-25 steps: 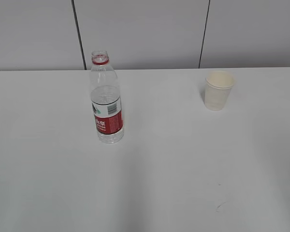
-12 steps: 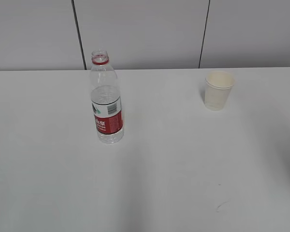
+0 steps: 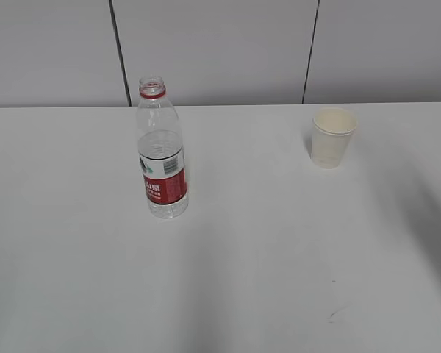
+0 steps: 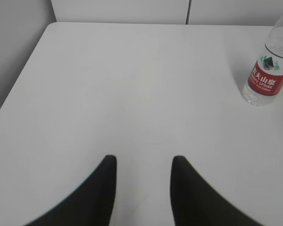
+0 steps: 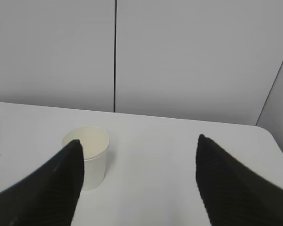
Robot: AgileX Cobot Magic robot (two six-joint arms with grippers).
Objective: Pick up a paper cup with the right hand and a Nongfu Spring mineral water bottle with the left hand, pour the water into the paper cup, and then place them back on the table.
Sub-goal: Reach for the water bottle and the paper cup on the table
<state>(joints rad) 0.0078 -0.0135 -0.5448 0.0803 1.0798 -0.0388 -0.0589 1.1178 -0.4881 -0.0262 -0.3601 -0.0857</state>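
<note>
We see the paper cup [image 3: 333, 137] standing upright in the upper right of the exterior view, mouth up, and the Nongfu Spring mineral water bottle [image 3: 162, 149] standing upright left of centre, well apart from it. The bottle has no cap (only its red neck ring shows), and the water [image 3: 162, 151] fills roughly its lower half. Each stands on its own side of the white table [image 3: 264, 250], which we judge suits one arm taking each.

In the right wrist view, the right hand [image 5: 138, 176] has its black fingers [image 5: 61, 181] spread wide, holding nothing; the cup sits just past the left finger, not between them, at the lower left of that frame.

In the left wrist view, the left hand [image 4: 144, 188] has its fingers [image 4: 96, 193] parted with bare table between them, touching nothing. The bottle stands at the upper right edge, well off to the side.

Only a dark sliver of the right arm shows in the exterior view, at the right edge.
</note>
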